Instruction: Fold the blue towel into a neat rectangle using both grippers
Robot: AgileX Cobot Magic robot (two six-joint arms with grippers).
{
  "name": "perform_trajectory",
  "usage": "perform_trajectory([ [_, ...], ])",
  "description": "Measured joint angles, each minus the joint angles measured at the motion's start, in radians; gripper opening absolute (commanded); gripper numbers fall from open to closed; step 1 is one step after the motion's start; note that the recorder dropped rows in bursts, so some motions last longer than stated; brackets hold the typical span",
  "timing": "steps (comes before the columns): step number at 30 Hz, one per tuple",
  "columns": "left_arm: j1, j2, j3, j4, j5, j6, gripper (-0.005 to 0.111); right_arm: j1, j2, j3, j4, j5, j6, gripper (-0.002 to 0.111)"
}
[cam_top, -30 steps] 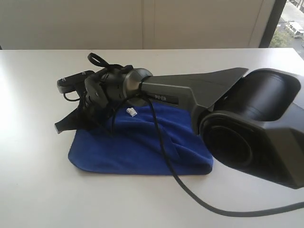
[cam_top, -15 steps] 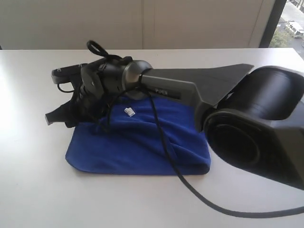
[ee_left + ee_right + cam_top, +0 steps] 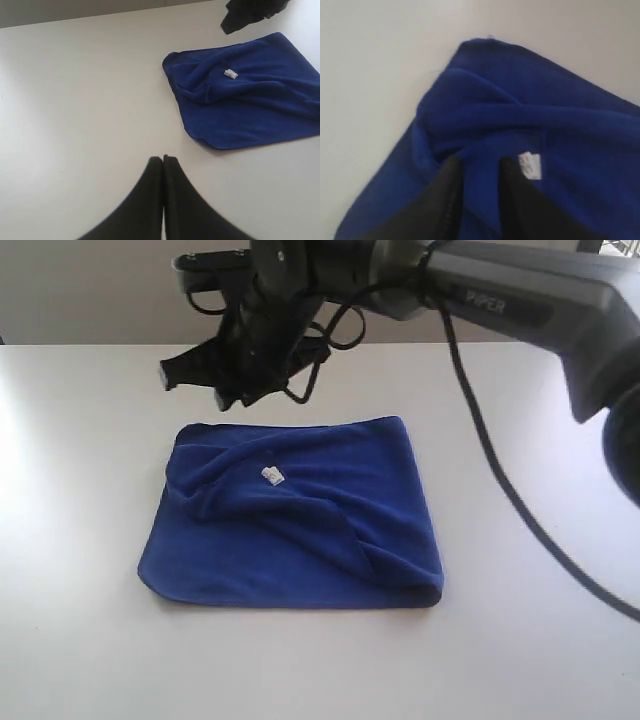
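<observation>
With the long royal-blue terry towel (image 3: 300, 530) lying folded but rumpled on the white desk (image 3: 80, 490), one fold looks laid: the right claw (image 3: 479, 162) hangs above it, spread and empty, the left claw (image 3: 162, 159) is pressed together well apart, and the next move calls for flattening the ridge beside the small white label (image 3: 272, 476).

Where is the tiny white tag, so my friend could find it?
Start at the big white table, where a folded blue towel lies in the middle. On top of it, toward its far left corner beside a thick fold, sits the tiny white tag. It is the only white speck on all that blue.
</observation>
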Motion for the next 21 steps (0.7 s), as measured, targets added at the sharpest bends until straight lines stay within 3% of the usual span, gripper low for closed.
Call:
perform_trajectory([
  [2,0.000,0.000,0.000,0.000,0.000,0.000,0.000,-0.032,-0.018,0.052,0.000,0.002,-0.007,0.000],
  [10,0.000,0.000,0.000,0.000,0.000,0.000,0.000,-0.195,-0.085,0.261,0.003,-0.051,-0.146,0.000],
  [21,0.000,0.000,0.000,0.000,0.000,0.000,0.000,-0.363,-0.049,0.344,0.025,-0.192,-0.351,0.000],
])
